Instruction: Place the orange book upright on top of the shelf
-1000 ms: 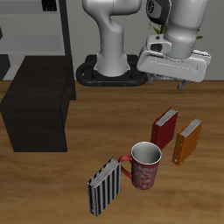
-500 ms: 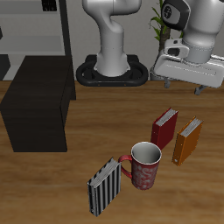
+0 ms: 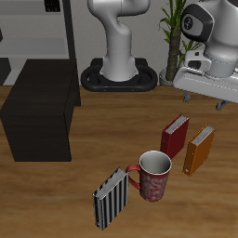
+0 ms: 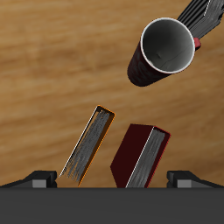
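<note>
The orange book [image 3: 199, 151] stands upright on the wooden table beside the dark red book [image 3: 174, 136]. In the wrist view the orange book [image 4: 87, 144] and the red book [image 4: 140, 156] both show below the gripper, with their pale page edges facing up. My gripper [image 3: 204, 100] hangs open and empty above and slightly behind the two books. Its fingertips [image 4: 39, 179] are spread wide apart at the frame's edge. The shelf [image 3: 42, 110], a low matte black cabinet, stands far across the table with nothing on its flat top.
A patterned red mug [image 3: 154, 175] stands in front of the red book, also in the wrist view [image 4: 164, 51]. A black-and-white striped book [image 3: 111, 198] stands beside the mug near the front edge. A tall grey shelving unit [image 3: 37, 28] and a plant [image 3: 172, 28] are at the back.
The gripper has moved sideways away from the black cabinet and slightly lower, to a spot over the two books. The books, mug and cabinet have not moved.
</note>
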Motion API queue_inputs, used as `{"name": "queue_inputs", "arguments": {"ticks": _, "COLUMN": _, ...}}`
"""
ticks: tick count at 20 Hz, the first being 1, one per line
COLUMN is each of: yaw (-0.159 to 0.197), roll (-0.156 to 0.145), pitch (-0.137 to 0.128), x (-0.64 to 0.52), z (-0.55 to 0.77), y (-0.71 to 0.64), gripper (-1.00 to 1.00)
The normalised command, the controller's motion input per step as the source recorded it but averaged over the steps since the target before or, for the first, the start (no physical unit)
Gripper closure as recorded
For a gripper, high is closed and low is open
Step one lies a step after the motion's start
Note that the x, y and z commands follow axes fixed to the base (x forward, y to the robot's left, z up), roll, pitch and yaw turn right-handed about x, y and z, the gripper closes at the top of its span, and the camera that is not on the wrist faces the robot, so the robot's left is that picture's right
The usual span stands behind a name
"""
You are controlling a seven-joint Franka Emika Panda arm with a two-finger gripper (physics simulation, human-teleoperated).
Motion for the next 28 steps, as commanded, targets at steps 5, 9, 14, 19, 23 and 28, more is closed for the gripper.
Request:
{"name": "queue_inputs", "arguments": {"ticks": 5, "yaw": -0.035, "roll": 0.004, "pitch": 0.001, "x": 0.14, "z": -0.13, "y": 0.14, "gripper": -1.0}}
{"name": "queue_inputs", "arguments": {"ticks": 9, "yaw": -0.054, "roll": 0.039, "pitch": 0.012, "x": 0.09, "z": -0.14, "y": 0.1, "gripper": -1.0}}
{"name": "queue_inputs", "arguments": {"ticks": 14, "yaw": -0.017, "roll": 0.017, "pitch": 0.014, "x": 0.11, "z": -0.28, "y": 0.11, "gripper": -1.0}}
{"name": "queue_inputs", "arguments": {"ticks": 19, "yaw": -0.031, "roll": 0.009, "pitch": 0.027, "x": 0.04, "z": -0.26, "y": -0.01, "gripper": -1.0}}
{"name": "queue_inputs", "arguments": {"ticks": 23, "yaw": -0.01, "roll": 0.01, "pitch": 0.026, "x": 0.0, "z": -0.16, "y": 0.01, "gripper": -1.0}}
{"name": "queue_inputs", "arguments": {"ticks": 28, "yaw": -0.025, "roll": -0.012, "pitch": 0.023, "x": 0.0, "z": -0.18, "y": -0.1, "gripper": -1.0}}
